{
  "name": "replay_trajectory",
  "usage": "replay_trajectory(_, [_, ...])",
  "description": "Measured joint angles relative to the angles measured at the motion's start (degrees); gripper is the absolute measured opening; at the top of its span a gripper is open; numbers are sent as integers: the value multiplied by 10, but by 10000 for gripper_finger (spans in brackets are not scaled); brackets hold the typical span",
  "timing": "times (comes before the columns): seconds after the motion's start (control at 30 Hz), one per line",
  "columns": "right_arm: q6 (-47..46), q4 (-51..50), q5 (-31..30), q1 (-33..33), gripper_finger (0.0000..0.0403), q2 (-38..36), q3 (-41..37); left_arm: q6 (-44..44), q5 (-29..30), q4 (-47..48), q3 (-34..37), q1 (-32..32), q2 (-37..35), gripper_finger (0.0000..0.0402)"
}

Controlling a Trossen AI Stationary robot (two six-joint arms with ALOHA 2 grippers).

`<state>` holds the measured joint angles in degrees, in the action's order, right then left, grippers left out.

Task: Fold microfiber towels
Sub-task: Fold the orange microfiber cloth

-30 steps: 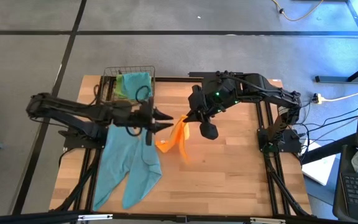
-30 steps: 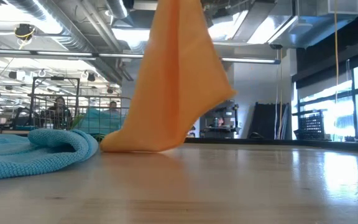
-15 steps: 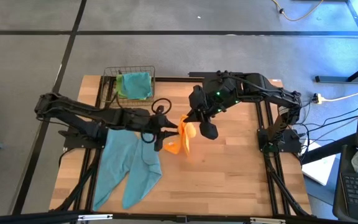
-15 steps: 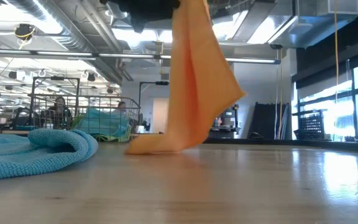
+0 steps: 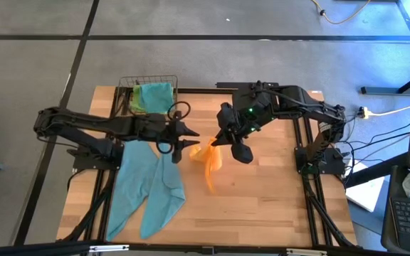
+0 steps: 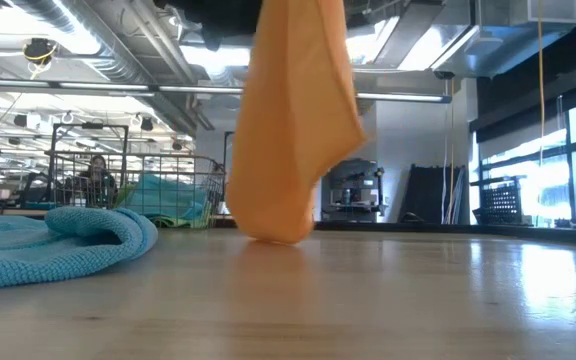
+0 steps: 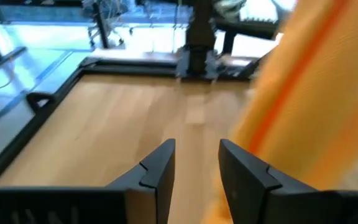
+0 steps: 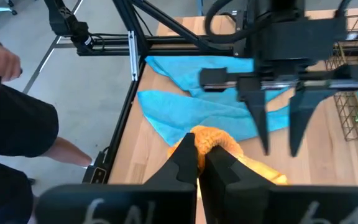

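**Orange towel hanging from my right gripper**

My right gripper (image 5: 216,141) is pinched tight on the orange towel (image 5: 208,158), over the middle of the wooden table (image 5: 276,192). In the right wrist view the fingers (image 8: 184,163) are closed together with a bunched fold of orange cloth squeezed between them. The towel hangs down in a narrow drape – in the low view its lowest edge sits right at the table surface, though I cannot tell whether it touches.

My left gripper (image 5: 188,140) is just beside the towel, pointing toward it. Its fingers (image 7: 157,174) stand apart with a clear gap and nothing between them; the orange cloth hangs close by on one side, not gripped.

A teal towel (image 5: 148,188) lies crumpled and spread on the table below my left arm – it shows as a rumpled heap in the low view. At the table's far edge stands a wire basket (image 5: 123,88) holding another teal towel (image 5: 156,97) and a lime green one (image 5: 138,102). A person (image 8: 11,118) in dark clothing stands beside the table.
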<state>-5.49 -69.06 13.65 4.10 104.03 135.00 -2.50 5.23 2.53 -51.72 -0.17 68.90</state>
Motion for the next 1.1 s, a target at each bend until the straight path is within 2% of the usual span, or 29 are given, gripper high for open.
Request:
replay_trajectory(0.17, [2,0,0,0,3,0,0,17,-6,61,0,35,-5,116])
replay_trajectory(0.37, [3,0,0,0,3,0,0,-31,-143,46,0,54,-2,116])
replay_trajectory(0.5, [1,-1,0,0,3,0,0,-49,-174,20,0,40,-2,116])
replay_trajectory(0.6, [0,-1,0,0,3,0,0,-48,-165,3,0,17,-3,116])
replay_trajectory(0.83, [0,-1,-4,0,3,0,0,-47,-60,-29,-1,-22,5,116])
replay_trajectory(1.1, [-3,2,-12,0,3,0,0,-44,-36,-76,-1,-45,34,116])
